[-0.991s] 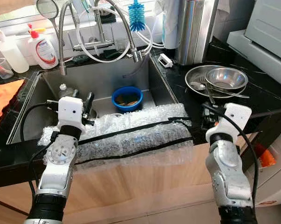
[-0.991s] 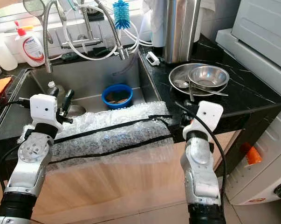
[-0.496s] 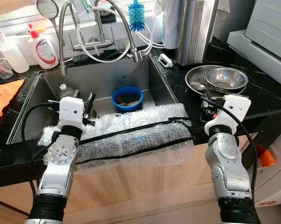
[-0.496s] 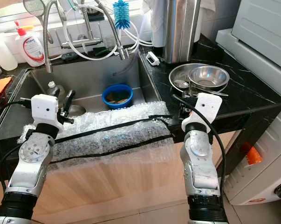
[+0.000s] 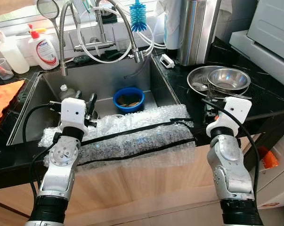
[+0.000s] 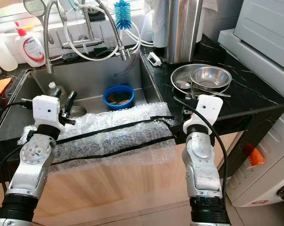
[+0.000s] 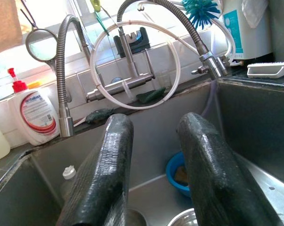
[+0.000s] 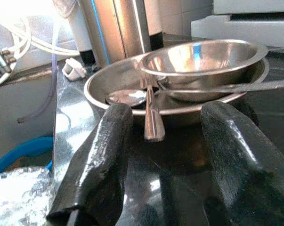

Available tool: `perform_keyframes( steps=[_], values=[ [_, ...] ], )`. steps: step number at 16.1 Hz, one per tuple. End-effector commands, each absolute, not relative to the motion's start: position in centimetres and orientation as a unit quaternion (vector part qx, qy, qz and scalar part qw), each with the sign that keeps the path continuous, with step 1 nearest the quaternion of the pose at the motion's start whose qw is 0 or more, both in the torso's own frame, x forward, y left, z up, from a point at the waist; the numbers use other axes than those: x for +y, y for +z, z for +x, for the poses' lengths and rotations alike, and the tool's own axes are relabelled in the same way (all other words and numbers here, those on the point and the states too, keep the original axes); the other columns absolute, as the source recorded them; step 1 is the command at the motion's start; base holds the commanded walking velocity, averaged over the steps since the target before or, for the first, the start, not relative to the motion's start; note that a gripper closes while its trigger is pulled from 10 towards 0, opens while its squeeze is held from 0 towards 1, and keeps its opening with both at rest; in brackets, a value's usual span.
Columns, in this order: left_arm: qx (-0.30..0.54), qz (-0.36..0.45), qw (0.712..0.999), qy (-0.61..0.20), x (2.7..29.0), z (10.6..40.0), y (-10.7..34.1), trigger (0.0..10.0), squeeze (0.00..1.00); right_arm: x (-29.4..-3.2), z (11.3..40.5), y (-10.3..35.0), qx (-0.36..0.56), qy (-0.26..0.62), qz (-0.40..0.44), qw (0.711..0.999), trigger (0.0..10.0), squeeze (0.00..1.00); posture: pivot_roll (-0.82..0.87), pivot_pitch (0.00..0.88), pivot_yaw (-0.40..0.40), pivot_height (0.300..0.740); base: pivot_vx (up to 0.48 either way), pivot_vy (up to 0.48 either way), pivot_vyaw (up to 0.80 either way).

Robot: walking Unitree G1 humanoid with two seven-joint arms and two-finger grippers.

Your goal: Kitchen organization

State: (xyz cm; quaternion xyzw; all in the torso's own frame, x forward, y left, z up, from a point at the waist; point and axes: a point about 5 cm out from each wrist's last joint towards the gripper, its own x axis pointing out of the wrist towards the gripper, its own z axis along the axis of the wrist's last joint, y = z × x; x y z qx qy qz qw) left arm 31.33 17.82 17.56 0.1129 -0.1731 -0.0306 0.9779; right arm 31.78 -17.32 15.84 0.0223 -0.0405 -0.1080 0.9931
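A steel plate (image 5: 196, 74) on the black counter right of the sink holds a steel bowl (image 5: 229, 78), a spoon and a fork. My right gripper (image 8: 167, 117) hovers open just in front of the plate, with a fork handle pointing out toward the gap between its fingers. In the sink (image 5: 104, 77) sit a blue bowl (image 5: 128, 99) with something brown inside and a small clear bottle (image 5: 64, 91). My left gripper (image 5: 90, 106) is open over the sink's front left part, with nothing between its fingers (image 7: 116, 155). A steel bowl rim (image 7: 182, 219) lies just below them.
Bubble wrap (image 5: 132, 139) with black tape covers the sink's front edge. Flexible taps (image 5: 127, 28), a blue brush (image 5: 138, 19) and a soap bottle (image 5: 43, 47) line the back. An orange cloth (image 5: 3, 101) lies left; a steel canister (image 5: 198, 28) and white appliance (image 5: 273, 33) stand right.
My right gripper has edged forward and a little left, closer to the plate. The left gripper has stayed in place over the sink.
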Motion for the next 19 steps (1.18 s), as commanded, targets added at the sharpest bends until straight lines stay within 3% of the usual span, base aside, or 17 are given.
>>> perform_keyframes(
  steps=[1, 7, 8, 9, 10, 12, 13, 14, 19],
  values=[
    [-0.173, 0.121, 0.977, -0.027, 17.92, 31.35, 17.57, 10.0, 0.00, -16.49, 32.17, 16.24, -0.042, -0.090, 0.019, 0.995, 10.0, 0.00, -0.16, 0.000, 0.082, 0.740, 0.000, 0.000, 0.00],
    [-0.174, 0.120, 0.977, -0.026, 17.91, 31.34, 17.59, 10.0, 0.00, -15.74, 32.16, 16.31, -0.044, -0.063, 0.020, 0.997, 9.9, 0.00, -0.16, 0.000, 0.081, 0.740, 0.000, 0.000, 0.00],
    [-0.174, 0.120, 0.977, -0.026, 17.90, 31.33, 17.58, 10.0, 0.00, -15.72, 32.18, 16.31, -0.044, -0.062, 0.020, 0.997, 8.9, 0.00, -0.16, 0.000, 0.082, 0.740, 0.000, 0.000, 0.00],
    [-0.174, 0.121, 0.977, -0.026, 17.88, 31.34, 17.59, 10.0, 0.00, -15.75, 32.20, 16.32, -0.045, -0.062, 0.020, 0.997, 4.9, 0.00, -0.16, 0.000, 0.080, 0.740, 0.000, 0.000, 0.00],
    [-0.174, 0.121, 0.977, -0.026, 17.90, 31.34, 17.59, 10.0, 0.00, -15.75, 32.20, 16.32, -0.045, -0.062, 0.020, 0.997, 4.2, 0.00, -0.16, 0.000, 0.080, 0.740, 0.000, 0.000, 0.00],
    [-0.173, 0.121, 0.977, -0.025, 17.94, 31.35, 17.57, 10.0, 0.00, -15.81, 32.21, 16.25, -0.041, -0.066, 0.018, 0.997, 4.9, 0.00, -0.16, 0.000, 0.080, 0.740, 0.000, 0.000, 0.00],
    [-0.173, 0.121, 0.977, -0.026, 17.94, 31.34, 17.56, 10.0, 0.00, -15.83, 32.22, 16.20, -0.040, -0.067, 0.018, 0.997, 6.7, 0.00, -0.16, 0.000, 0.081, 0.740, 0.000, 0.000, 0.00],
    [-0.173, 0.121, 0.977, -0.026, 17.95, 31.34, 17.55, 10.0, 0.00, -15.87, 32.22, 16.14, -0.038, -0.069, 0.019, 0.997, 10.0, 0.00, -0.16, 0.000, 0.081, 0.740, 0.000, 0.000, 0.00],
    [-0.171, 0.121, 0.977, -0.028, 17.96, 31.34, 17.50, 10.0, 0.00, -16.11, 32.24, 15.96, -0.032, -0.081, 0.018, 0.996, 10.0, 0.00, -0.16, 0.000, 0.082, 0.740, 0.000, 0.000, 0.00]
  ],
)
